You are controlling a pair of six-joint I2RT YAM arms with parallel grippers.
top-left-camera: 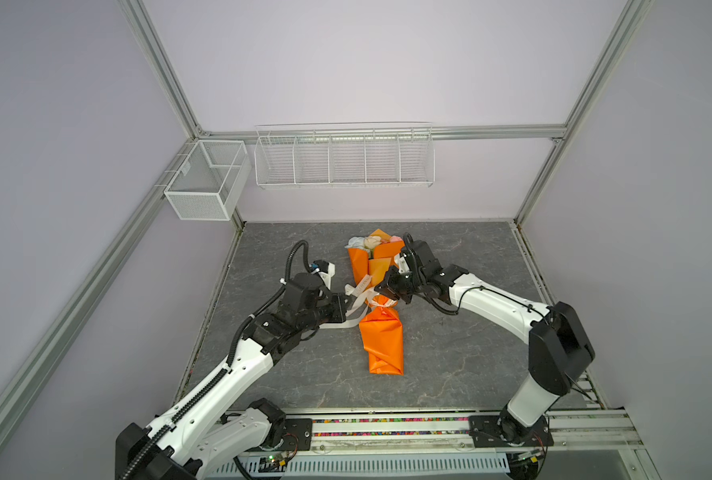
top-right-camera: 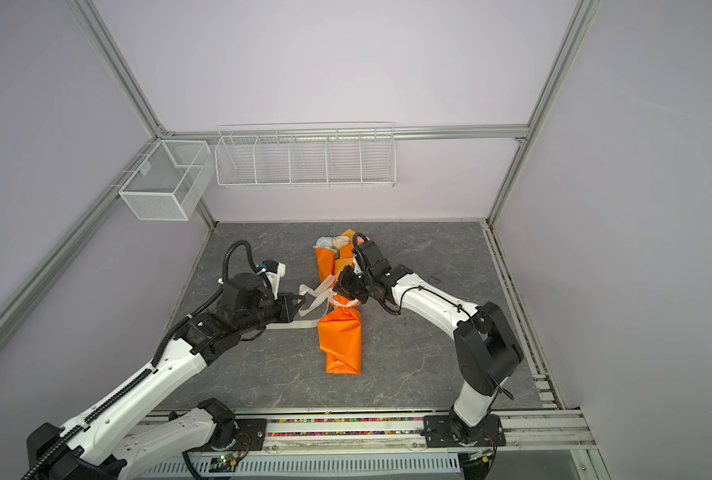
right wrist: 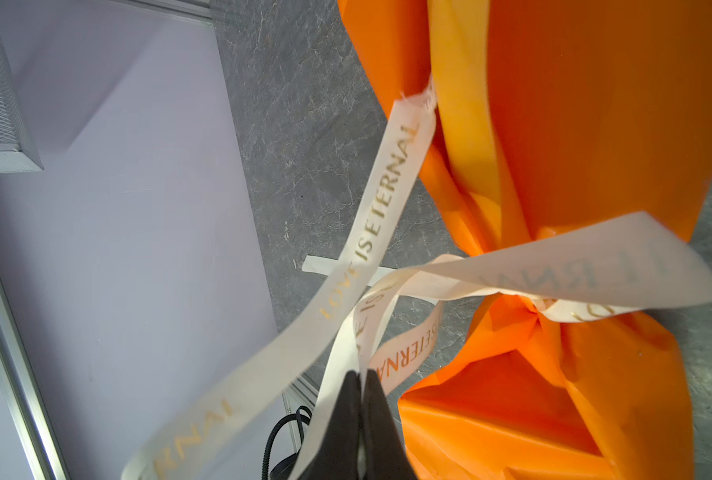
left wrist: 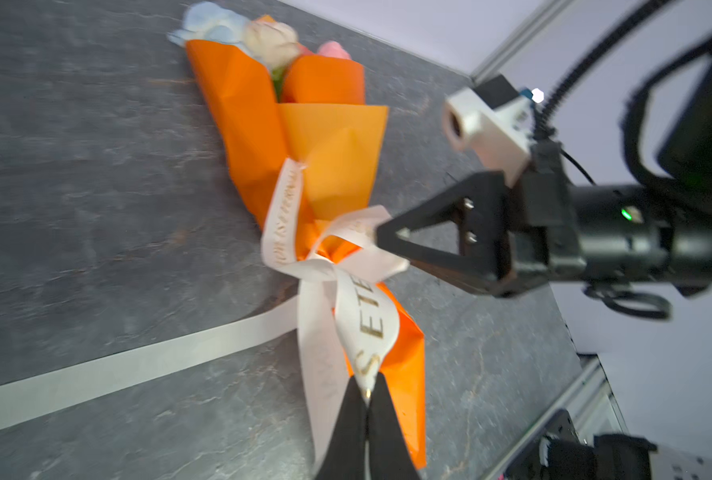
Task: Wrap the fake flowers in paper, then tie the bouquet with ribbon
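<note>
Left arm (top-left-camera: 221,374), right arm (top-left-camera: 495,307) stretch inward, jaws apparently pinching ribbon (left wrist: 367,324) at bouquet (top-left-camera: 381,336).

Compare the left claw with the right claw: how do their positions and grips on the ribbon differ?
The left claw reaches in from the left of the bouquet; the right claw comes from its right. The left claw pinches a long loop, away from the knot; the right claw pinches a shorter loop close to it. Both are shut on the cream ribbon.
</note>
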